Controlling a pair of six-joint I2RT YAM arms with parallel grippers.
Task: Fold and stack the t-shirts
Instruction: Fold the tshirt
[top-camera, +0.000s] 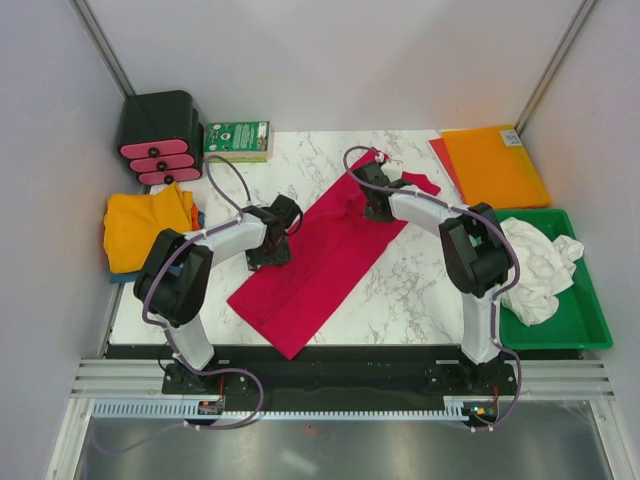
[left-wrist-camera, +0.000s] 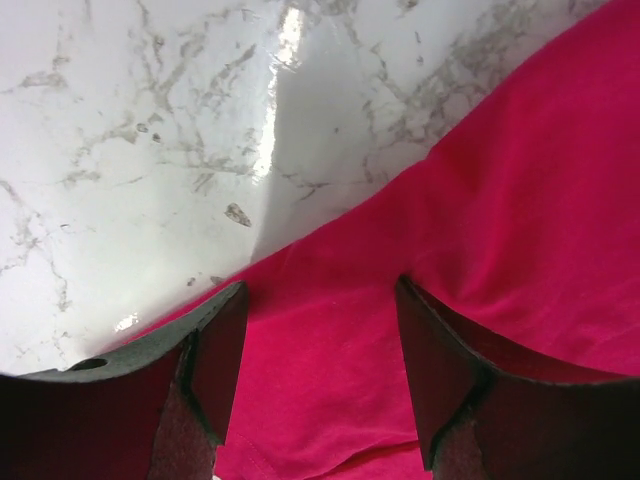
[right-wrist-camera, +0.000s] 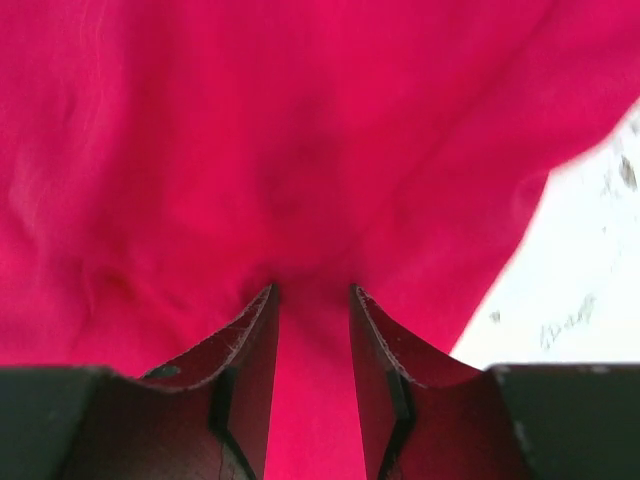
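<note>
Crimson t-shirt (top-camera: 320, 255): spread as a long diagonal band on the marble counter (top-camera: 410, 290), creased and bunched at its far end.
Left hand (left-wrist-camera: 320, 300): lowered over the shirt's left edge, jaws held wide apart, nothing gripped.
Right hand (right-wrist-camera: 312, 292): reached to the far end, jaws narrowed on gathered cloth.

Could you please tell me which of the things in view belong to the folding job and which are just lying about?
Job:
crimson t-shirt
yellow t-shirt
white t-shirt

Lying about:
green tray
orange sheet
green box
black rack
</note>
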